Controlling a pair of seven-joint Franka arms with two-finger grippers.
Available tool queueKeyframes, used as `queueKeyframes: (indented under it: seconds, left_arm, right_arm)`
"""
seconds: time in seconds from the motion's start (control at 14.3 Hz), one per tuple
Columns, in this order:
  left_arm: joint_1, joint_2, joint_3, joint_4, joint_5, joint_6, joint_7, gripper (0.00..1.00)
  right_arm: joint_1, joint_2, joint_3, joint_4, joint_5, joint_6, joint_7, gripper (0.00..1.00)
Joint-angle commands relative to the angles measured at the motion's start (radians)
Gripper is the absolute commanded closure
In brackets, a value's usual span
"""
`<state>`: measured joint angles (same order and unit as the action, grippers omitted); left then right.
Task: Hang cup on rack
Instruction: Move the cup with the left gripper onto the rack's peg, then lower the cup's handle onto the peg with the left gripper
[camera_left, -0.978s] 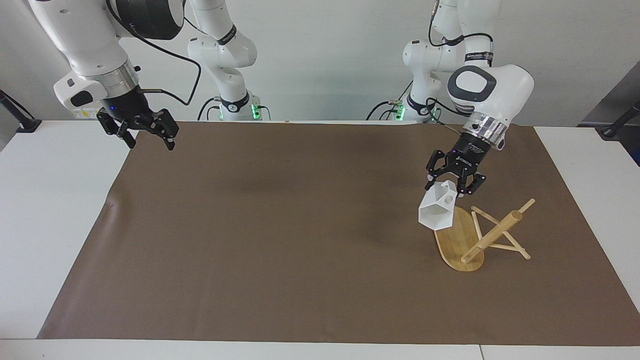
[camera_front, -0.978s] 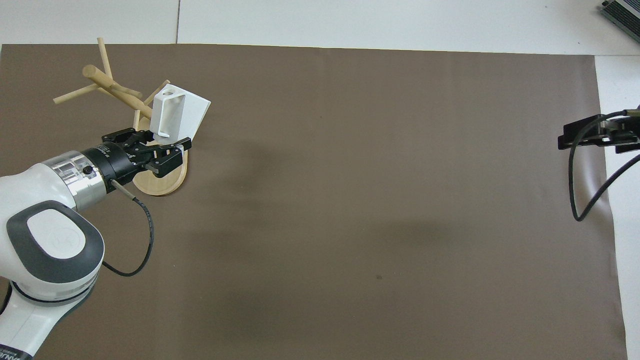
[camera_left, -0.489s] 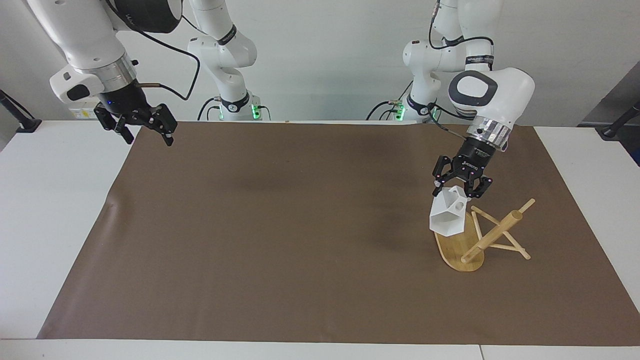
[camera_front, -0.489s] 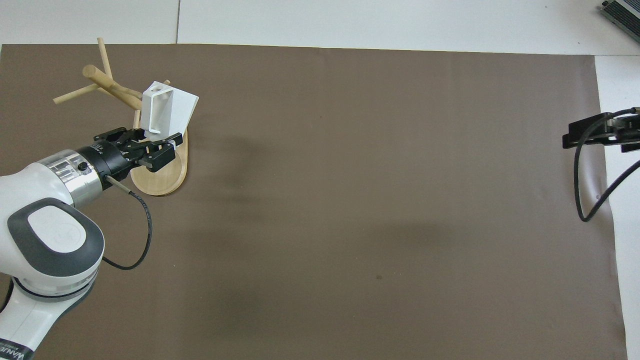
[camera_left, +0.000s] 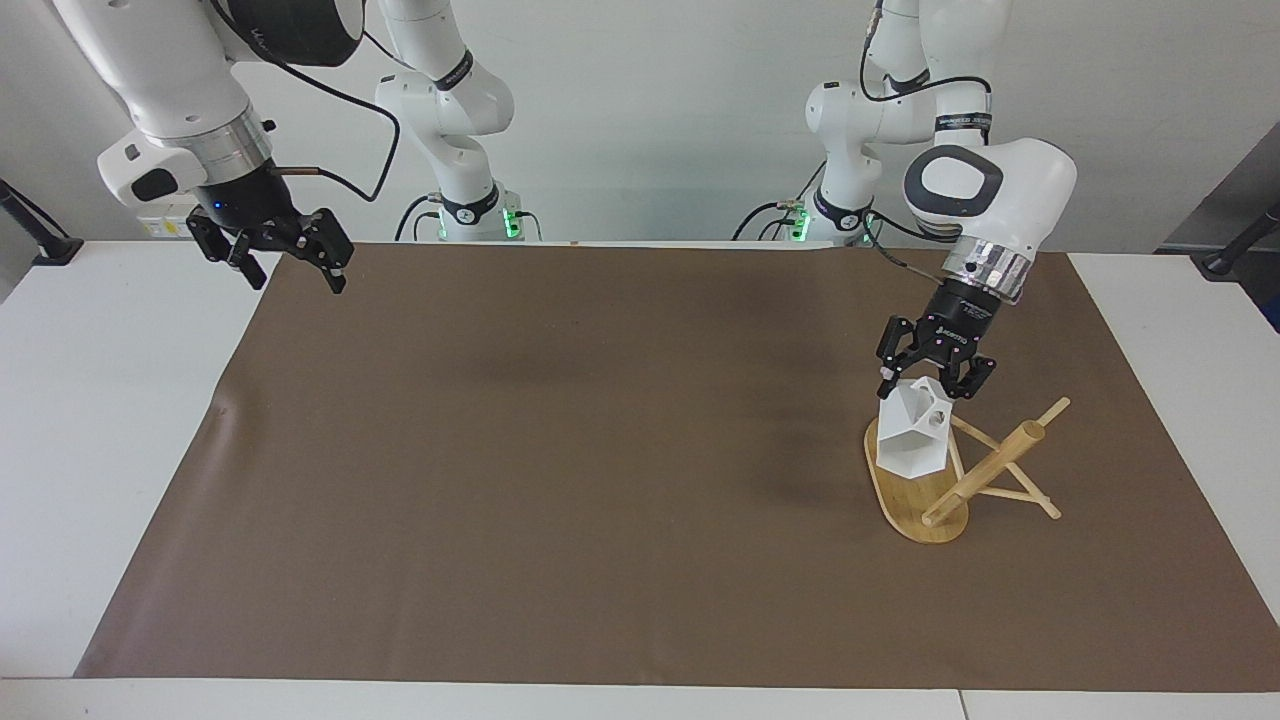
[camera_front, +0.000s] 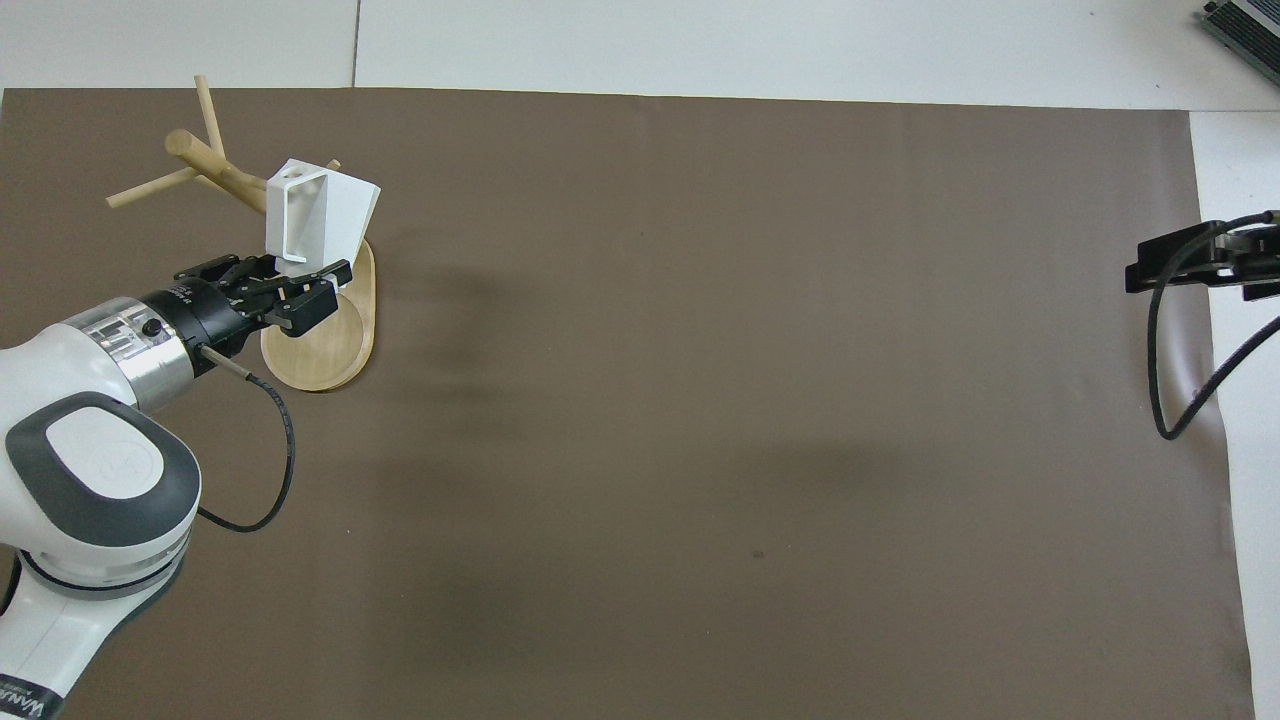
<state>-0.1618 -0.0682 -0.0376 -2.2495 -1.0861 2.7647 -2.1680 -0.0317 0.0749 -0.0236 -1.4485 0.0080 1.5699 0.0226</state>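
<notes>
The left gripper is clamped on the white faceted mug, fingertips pinched on its body, the handle free. The mug hangs tilted in the air over the bamboo mug rack. In the overhead view the mug covers the lower part of the post and the handle faces left, toward the post. Whether the mug touches a peg or the post is hard to tell from either view; it looks just beside them and not yet on a peg.

The rack stands on the brown mat toward the left arm's end of the table. Its thick round post and thin pegs show in both views. The mat covers most of the white table.

The right gripper waits in the air over the mat's side edge at the right arm's end, well out from the robots, jaws spread wide, holding nothing. In the overhead view only part of the right gripper and its cable shows at the edge.
</notes>
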Motion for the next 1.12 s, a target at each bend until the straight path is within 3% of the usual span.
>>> queueKeyframes:
  seconds: [0.0,1.05]
  left_arm:
    - [0.008,0.025,-0.005,0.024,0.000,0.022,-0.022,1.00]
    - [0.030,0.039,-0.001,0.033,0.000,0.046,-0.047,1.00]
  right_arm:
    - [-0.002,0.013,0.007,0.017,0.006,0.005,-0.004,0.00]
    - [-0.002,0.002,0.005,-0.006,0.014,0.012,0.002,0.00]
